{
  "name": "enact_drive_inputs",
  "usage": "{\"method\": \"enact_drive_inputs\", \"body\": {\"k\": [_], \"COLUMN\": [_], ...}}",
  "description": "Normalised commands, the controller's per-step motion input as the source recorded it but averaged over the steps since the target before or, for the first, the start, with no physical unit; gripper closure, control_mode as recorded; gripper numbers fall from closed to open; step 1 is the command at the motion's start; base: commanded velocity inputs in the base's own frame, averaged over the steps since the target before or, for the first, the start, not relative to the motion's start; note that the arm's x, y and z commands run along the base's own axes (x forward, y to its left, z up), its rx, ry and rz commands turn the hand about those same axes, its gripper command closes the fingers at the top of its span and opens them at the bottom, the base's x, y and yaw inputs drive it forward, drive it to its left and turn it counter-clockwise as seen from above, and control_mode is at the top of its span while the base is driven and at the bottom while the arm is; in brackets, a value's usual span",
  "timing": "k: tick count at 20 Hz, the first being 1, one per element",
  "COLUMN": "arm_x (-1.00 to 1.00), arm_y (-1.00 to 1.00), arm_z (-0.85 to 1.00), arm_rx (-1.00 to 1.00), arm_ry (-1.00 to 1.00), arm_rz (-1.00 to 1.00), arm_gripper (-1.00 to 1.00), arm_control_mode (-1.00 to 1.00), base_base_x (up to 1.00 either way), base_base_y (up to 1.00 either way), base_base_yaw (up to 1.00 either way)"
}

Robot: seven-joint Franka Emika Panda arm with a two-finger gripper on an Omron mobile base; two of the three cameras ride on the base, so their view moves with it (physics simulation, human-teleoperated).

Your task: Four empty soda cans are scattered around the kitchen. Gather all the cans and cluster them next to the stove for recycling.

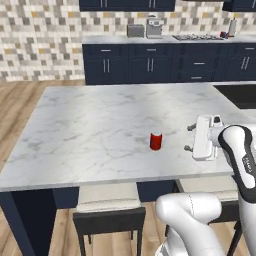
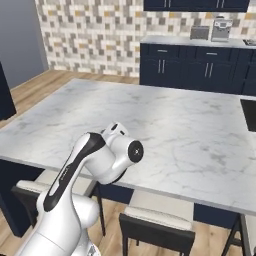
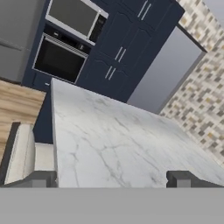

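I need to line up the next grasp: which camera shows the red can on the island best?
The left base view: the red soda can stands upright and unblocked on the marble island, left of the open gripper. The other views give nothing usable on it.

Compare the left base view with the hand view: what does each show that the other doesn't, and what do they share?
Left base view: a red can standing on the island, the stove on the far counter, the open gripper from the side. Hand view: a wall oven and the fingertips from behind, spread wide. Both: the marble island top, navy cabinets and a stool.
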Motion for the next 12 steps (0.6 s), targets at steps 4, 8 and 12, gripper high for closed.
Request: {"method": "enact_drive_inputs", "body": {"k": [4, 8, 12], "arm_x": [0.0, 0.0, 0.0], "arm_y": [0.0, 0.0, 0.0], "arm_z": [0.0, 0.0, 0.0], "arm_rx": [0.0, 0.0, 0.0], "arm_ry": [0.0, 0.0, 0.0], "arm_rz": [0.0, 0.0, 0.0], "arm_gripper": [-1.0, -1.0, -1.0], "arm_control_mode": [1.0, 1.0, 1.0], "base_base_x": [0.46, 0.53, 0.46], "base_base_y": [0.01, 0.06, 0.03], "base_base_yaw": [-0.14, -0.13, -0.1]}}
